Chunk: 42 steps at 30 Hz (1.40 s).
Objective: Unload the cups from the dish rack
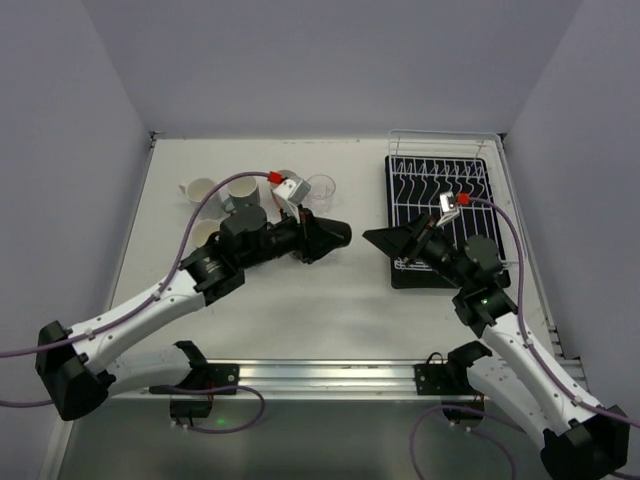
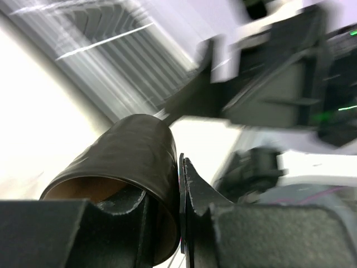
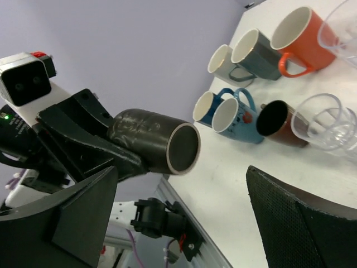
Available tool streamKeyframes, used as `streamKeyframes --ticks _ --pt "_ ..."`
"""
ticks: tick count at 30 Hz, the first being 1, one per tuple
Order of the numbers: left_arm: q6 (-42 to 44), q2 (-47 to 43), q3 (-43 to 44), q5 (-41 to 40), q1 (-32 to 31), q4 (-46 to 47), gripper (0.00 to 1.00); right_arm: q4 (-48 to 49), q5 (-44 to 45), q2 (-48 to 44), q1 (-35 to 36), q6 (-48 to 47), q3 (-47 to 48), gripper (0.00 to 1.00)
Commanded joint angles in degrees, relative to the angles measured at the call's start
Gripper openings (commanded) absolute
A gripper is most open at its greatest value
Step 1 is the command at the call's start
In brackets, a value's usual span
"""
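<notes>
While the left gripper point(image 1: 325, 238) is clamping on a dark cup point(image 3: 156, 142), that cup is hanging on its side in the air above the table point(image 1: 330, 310), just left of the rack point(image 1: 440, 133) and clear of it. In the left wrist view the cup's wall is sitting pinched between the two fingers point(image 2: 195, 195), which are drawn close together on it. The right gripper point(image 3: 184, 223) is holding its jaws wide apart with nothing between them. It is hovering over the rack's near left corner and facing the dark cup, close to its end but not touching. The rack is sitting on a black tray point(image 1: 410, 275). Well to the left of the rack, other cups are sitting grouped on the table: an orange cup point(image 3: 295, 33), a grey cup point(image 3: 256, 53), a cream cup point(image 3: 223, 64), a blue cup point(image 3: 209, 103), a light blue cup point(image 3: 237, 117), a brown cup point(image 3: 279, 123) and a glass point(image 3: 329, 123), with a second glass point(image 3: 343, 28) at the frame edge beside the orange cup
</notes>
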Motion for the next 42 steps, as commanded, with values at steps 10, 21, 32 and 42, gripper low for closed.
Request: streamKeyframes --ticks 10,21,32,42 --pt "10.95 -6.54 -0.75 -20.95 -0.75 -40.52 0.00 -24.16 10.74 -12.43 0.07 -16.49 2.74 0.99" --pt "10.33 10.17 -1.73 -31.15 -6.37 -39.38 0.00 -27.86 12.94 -14.11 0.07 -19.22 3.44 0.99" --pt "12.44 19.31 -1.46 -30.45 -7.16 -38.24 0.13 -30.23 15.14 -16.21 -0.02 -20.63 3.80 0.99" --pt "13.06 20.20 -0.23 -30.98 -7.16 -38.68 0.33 -32.51 16.37 -18.24 -0.02 -21.16 5.55 0.99"
